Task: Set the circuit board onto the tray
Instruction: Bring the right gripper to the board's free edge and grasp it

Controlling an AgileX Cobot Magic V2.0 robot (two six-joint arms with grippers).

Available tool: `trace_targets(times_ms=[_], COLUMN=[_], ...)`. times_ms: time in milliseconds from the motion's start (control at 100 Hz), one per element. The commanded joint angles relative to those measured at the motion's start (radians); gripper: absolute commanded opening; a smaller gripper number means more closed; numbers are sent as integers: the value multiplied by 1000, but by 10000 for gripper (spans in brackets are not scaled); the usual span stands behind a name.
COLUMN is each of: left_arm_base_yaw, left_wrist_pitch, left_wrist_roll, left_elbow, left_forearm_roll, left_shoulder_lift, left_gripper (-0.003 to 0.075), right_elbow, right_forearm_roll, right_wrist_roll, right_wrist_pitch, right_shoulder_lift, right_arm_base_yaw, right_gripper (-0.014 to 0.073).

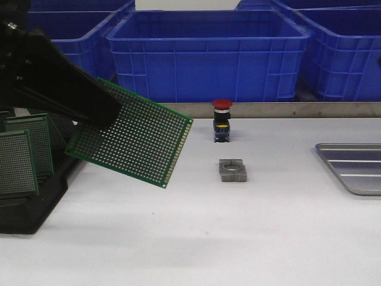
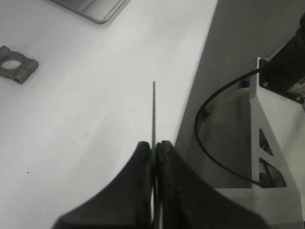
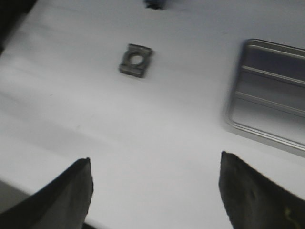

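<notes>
My left gripper (image 1: pixel 98 116) is shut on a green perforated circuit board (image 1: pixel 134 134) and holds it tilted in the air, left of the table's middle. In the left wrist view the board (image 2: pixel 153 114) shows edge-on between the shut fingers (image 2: pixel 143 157). The silver-grey ridged tray (image 1: pixel 354 167) lies at the right edge of the table; it also shows in the left wrist view (image 2: pixel 93 7) and the right wrist view (image 3: pixel 271 102). My right gripper (image 3: pixel 155 162) is open and empty above the table's front, not seen in the front view.
A black slotted rack (image 1: pixel 30 185) with more green boards (image 1: pixel 18 161) stands at the left. A red-capped push button (image 1: pixel 221 119) and a grey metal clamp block (image 1: pixel 232 170) sit mid-table. Blue crates (image 1: pixel 208 53) line the back.
</notes>
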Motion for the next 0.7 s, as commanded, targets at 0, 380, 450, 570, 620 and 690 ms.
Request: trace_targets(times_ms=[0, 380, 450, 570, 620, 690], left_arm_base_yaw=[-9, -9, -9, -9, -9, -9], left_wrist_pitch=[28, 28, 28, 28, 28, 28], left_wrist_roll=[-6, -6, -6, -6, -6, -6], left_elbow=[-27, -27, -27, -27, -27, -27], left_forearm_roll=[-66, -66, -66, -66, -66, -66], left_shoulder_lift=[-21, -21, -21, -21, -21, -21], left_gripper=[-20, -20, -20, -20, -20, -20], right_elbow=[-85, -236, -239, -239, -239, -239], right_forearm_roll=[128, 651, 744, 818, 833, 847], right_wrist_roll=[-136, -869, -1034, -1282, -1357, -1411], right_wrist_pitch=[-3, 296, 346, 362, 345, 317], right_shoulder_lift=[59, 343, 378, 422, 434, 451], right_arm_base_yaw=[36, 59, 61, 89, 106, 129], right_gripper=[569, 569, 569, 569, 569, 569])
